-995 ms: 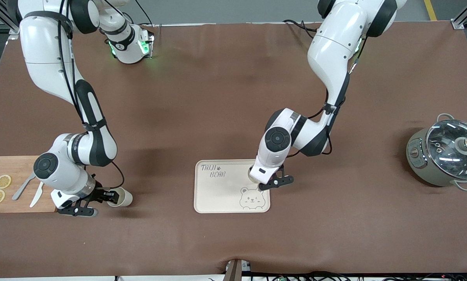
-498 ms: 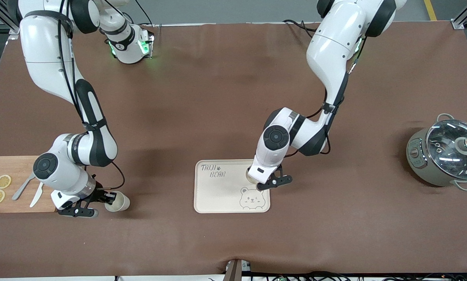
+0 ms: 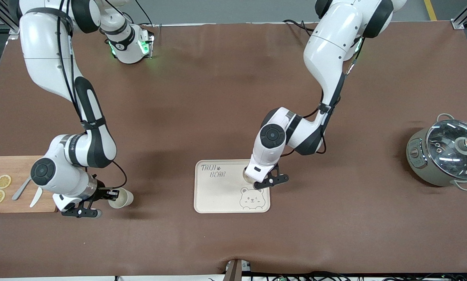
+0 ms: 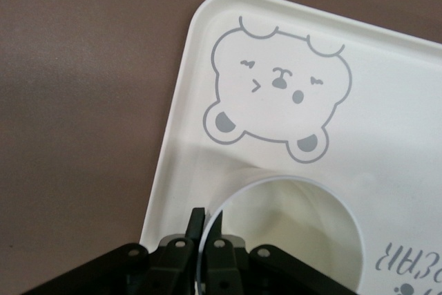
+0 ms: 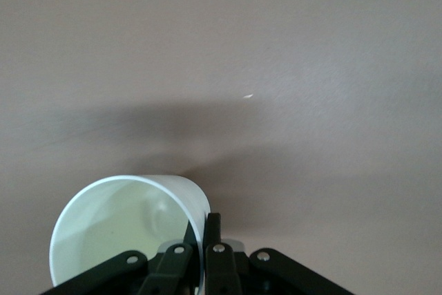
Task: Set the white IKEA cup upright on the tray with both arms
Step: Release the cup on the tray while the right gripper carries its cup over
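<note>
Brown table: your right gripper (image 3: 109,194) pinches a tilted cup (image 3: 121,198) by its rim beside the cutting board (image 3: 13,166). Your left gripper (image 3: 256,182) clamps another cup (image 4: 290,240), upright over the tray (image 3: 217,205); lower that one.

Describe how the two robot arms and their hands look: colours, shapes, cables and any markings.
Both arms are built of rounded glossy white shells with black joint sections and round black caps. Thin black cables run along the right arm and the left arm. The right arm's base glows green. The small black two-finger right hand and left hand show silver rivets on their linkages.
</note>
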You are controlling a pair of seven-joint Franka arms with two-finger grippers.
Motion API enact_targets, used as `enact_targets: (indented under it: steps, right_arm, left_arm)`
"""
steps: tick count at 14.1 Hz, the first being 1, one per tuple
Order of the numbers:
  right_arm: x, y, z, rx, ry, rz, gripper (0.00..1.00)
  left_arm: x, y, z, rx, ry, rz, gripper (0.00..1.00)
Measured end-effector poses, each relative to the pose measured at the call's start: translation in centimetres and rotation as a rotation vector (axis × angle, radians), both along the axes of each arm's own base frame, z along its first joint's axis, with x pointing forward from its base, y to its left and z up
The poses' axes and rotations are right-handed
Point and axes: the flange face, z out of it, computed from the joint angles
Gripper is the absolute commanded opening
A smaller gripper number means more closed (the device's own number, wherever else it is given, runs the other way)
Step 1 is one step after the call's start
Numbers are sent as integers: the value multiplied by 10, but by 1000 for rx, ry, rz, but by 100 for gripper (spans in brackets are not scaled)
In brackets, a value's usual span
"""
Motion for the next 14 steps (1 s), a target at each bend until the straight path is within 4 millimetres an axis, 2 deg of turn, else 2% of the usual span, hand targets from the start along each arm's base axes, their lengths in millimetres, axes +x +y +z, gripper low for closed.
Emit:
enact_targets:
  steps: [1,3,6,9,11,12,14]
  right_arm:
    - [2,14,13,8,20,-22,0]
    - [2,56,32,20,35,-76,0]
    - [-12,137,39,28,41,-172,0]
    - [-34,225,52,49,23,-273,0]
    - [-48,275,62,77,-10,-308,0]
    - [-55,293,62,88,-25,-318,0]
    - [-63,315,53,99,-45,-319,0]
  left_arm:
    - [0,0,0,0,0,0,99]
    - [0,0,0,0,-1,0,100]
    - [-4,-11,6,-9,-7,23,100]
    - [-6,-13,24,3,9,40,100]
    - [-4,-12,44,2,3,44,100]
    - [-3,-11,53,-1,-2,45,100]
    - [-2,-10,63,-6,-9,47,100]
